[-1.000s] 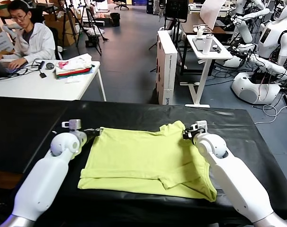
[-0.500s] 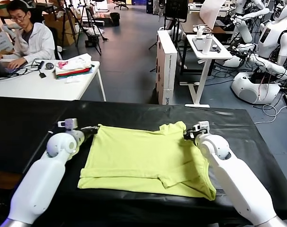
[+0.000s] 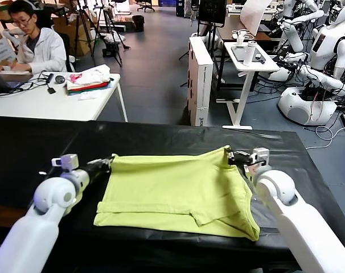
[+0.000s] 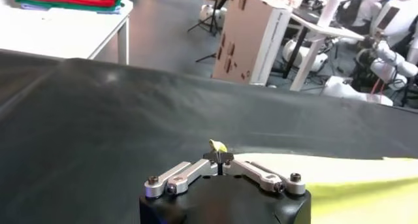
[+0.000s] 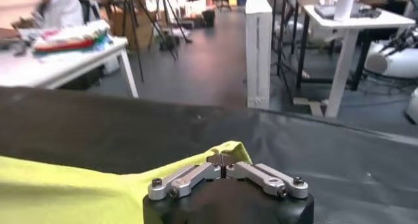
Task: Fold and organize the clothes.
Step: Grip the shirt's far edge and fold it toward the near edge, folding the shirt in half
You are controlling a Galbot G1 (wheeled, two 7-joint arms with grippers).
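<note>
Now mid-fold: lime-yellow T-shirt (image 3: pixel 178 196) flat on black table (image 3: pixel 36 142), near edge already doubled over. Left gripper (image 3: pixel 107 164) pinched shut on far left corner, scrap of yellow showing at the tips. Right gripper (image 3: pixel 232 157) closed tight on far right corner, cloth slightly lifted there. Probably best: grip both corners firmly, raise level together, hold far edge taut, carry toward near hem, lay down without dragging. No print or label visible on shirt. Small writing low on white box (image 3: pixel 200 79), unreadable.
</note>
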